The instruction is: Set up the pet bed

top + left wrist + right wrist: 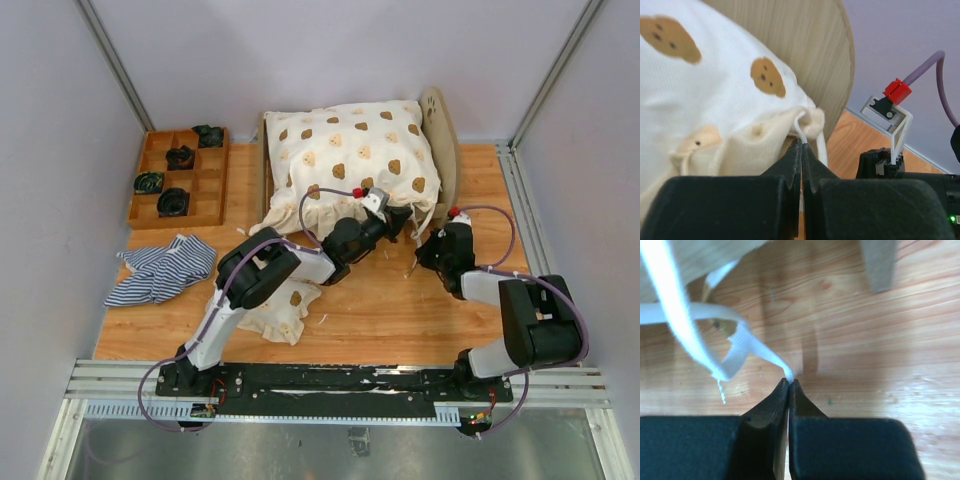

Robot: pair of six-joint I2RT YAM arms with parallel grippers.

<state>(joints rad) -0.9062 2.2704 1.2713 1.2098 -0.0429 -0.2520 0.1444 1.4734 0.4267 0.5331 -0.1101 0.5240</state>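
Note:
The plywood pet bed frame stands at the back centre, its arched headboard on the right. A plump cream bear-print cushion lies on it. A blue-and-white striped cloth lies crumpled on the table at the left. My left gripper is at the cushion's near right corner, shut on a white tie string beside the headboard. My right gripper is low over the table next to it, shut on the end of a white tie ribbon.
A brown compartment tray with dark items stands at the back left. A second bear-print ruffled cloth lies under my left arm. A leg of the bed frame shows in the right wrist view. Grey walls enclose the table.

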